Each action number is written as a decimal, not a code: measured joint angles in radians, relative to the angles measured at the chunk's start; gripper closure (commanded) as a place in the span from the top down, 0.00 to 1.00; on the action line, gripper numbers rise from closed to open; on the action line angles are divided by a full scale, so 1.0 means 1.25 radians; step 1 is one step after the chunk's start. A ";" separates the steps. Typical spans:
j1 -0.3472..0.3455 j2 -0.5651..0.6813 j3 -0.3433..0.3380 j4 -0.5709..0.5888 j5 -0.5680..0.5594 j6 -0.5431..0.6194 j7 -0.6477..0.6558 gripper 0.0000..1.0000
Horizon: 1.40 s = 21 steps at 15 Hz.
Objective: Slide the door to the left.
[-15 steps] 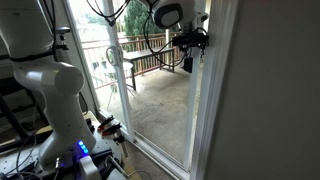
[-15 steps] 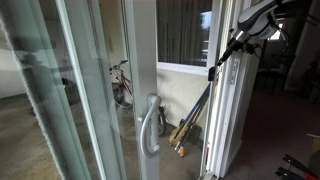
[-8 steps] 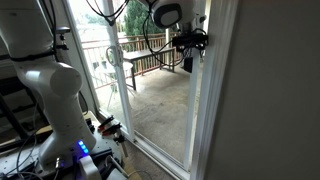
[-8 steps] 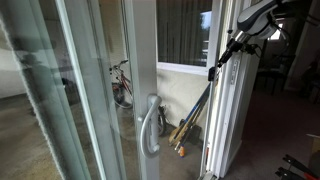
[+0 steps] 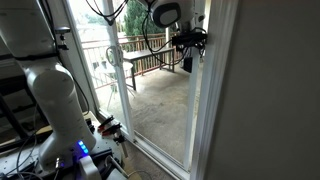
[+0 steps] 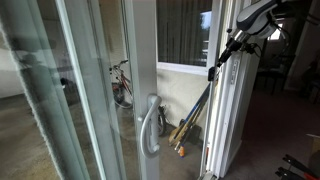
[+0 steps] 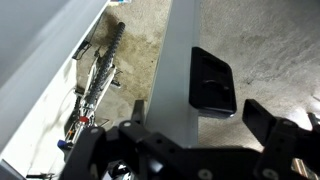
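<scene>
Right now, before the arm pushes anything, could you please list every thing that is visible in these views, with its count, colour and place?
door: one, clear glass with white frame, upright edge between the gripper's fingers.
latch plate: one, black, on the door's edge.
door handle: one, grey, on a white-framed panel.
bicycle: one, red and white, on the concrete floor beside the glass.
long-handled tools: number unclear, dark shafts, leaning against the frame.
railing: one, brown, at the balcony's far side.
robot arm: one, white, indoors beside the door.
gripper: one, black, open, astride the door's edge.
</scene>
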 measured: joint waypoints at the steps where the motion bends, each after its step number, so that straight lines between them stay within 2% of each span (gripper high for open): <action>1: -0.012 0.000 0.012 0.000 0.000 0.000 0.000 1.00; 9: -0.056 -0.001 0.064 -0.002 0.022 0.000 0.000 1.00; 18: -0.052 -0.040 0.122 -0.053 0.081 0.015 0.000 1.00; 21: -0.033 -0.055 0.143 -0.085 0.103 0.039 0.000 1.00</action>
